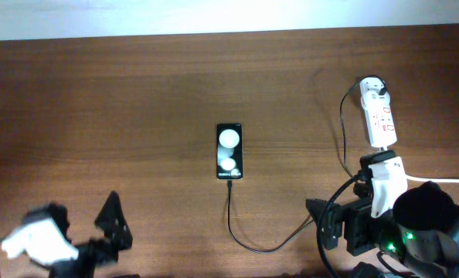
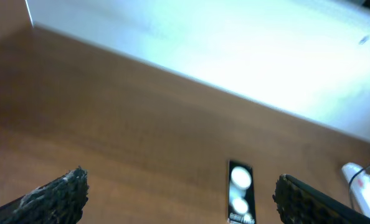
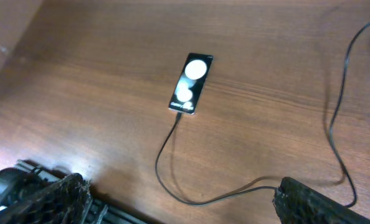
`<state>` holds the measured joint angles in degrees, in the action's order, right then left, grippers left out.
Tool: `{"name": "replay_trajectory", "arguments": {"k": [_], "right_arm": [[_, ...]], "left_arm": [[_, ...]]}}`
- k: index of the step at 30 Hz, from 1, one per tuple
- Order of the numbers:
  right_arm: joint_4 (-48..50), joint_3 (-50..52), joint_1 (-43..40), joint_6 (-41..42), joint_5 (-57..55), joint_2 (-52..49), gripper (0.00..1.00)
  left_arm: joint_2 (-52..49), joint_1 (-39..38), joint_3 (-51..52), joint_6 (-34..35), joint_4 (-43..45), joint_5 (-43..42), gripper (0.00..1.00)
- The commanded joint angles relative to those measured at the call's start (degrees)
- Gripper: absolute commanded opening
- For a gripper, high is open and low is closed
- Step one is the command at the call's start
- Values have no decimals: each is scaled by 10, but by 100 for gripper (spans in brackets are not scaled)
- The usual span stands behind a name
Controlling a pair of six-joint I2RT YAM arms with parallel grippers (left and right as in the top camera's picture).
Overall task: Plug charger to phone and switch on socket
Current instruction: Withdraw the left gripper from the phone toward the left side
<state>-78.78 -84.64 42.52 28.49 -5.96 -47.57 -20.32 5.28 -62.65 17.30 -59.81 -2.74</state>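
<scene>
The black phone point(image 1: 229, 151) lies flat mid-table with two white round spots on its face. It also shows in the left wrist view point(image 2: 240, 198) and the right wrist view point(image 3: 192, 83). The thin black charger cable point(image 1: 249, 247) meets the phone's near end, loops toward me, then runs right and up to a white plug adapter point(image 1: 373, 86) at the far end of the white socket strip point(image 1: 382, 122). The cable also shows in the right wrist view point(image 3: 172, 186). My left gripper point(image 2: 182, 205) is open and empty, near the front left. My right gripper point(image 3: 185, 202) is open and empty, above the cable loop.
The socket's thick white cord point(image 1: 450, 181) runs off the right edge. The right arm's body point(image 1: 423, 224) fills the front right corner, close to the socket's near end. A pale wall edge point(image 2: 235, 56) bounds the table's far side.
</scene>
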Motion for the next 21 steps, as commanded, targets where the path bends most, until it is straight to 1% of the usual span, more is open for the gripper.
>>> {"name": "replay_trajectory", "arguments": {"k": [1,4,8,10,15,19,21], "right_arm": [[1,0,-2,1,10,-1,99],[2,0,-2,1,10,-1,99],[1,0,-2,1,10,-1,99],[1,0,-2,1,10,-1,99],[1,0,-2,1,10,-1,99],[2,0,-2,0,2,-1,99],[3,0,-2,1,-54,-4,99]], "left_arm": [[107,1,-1,-9,1,2,99],[174,1,-1,-9,1,2,99],[192,1,-1,-9,-17,2,99],[192,1,-1,-9,-51,2,99],[192,1,-1,-9,-198,2,99],[192,1,-1,-9,-201,2,99],[193,1,-1,-9,-224,2,99]]}}
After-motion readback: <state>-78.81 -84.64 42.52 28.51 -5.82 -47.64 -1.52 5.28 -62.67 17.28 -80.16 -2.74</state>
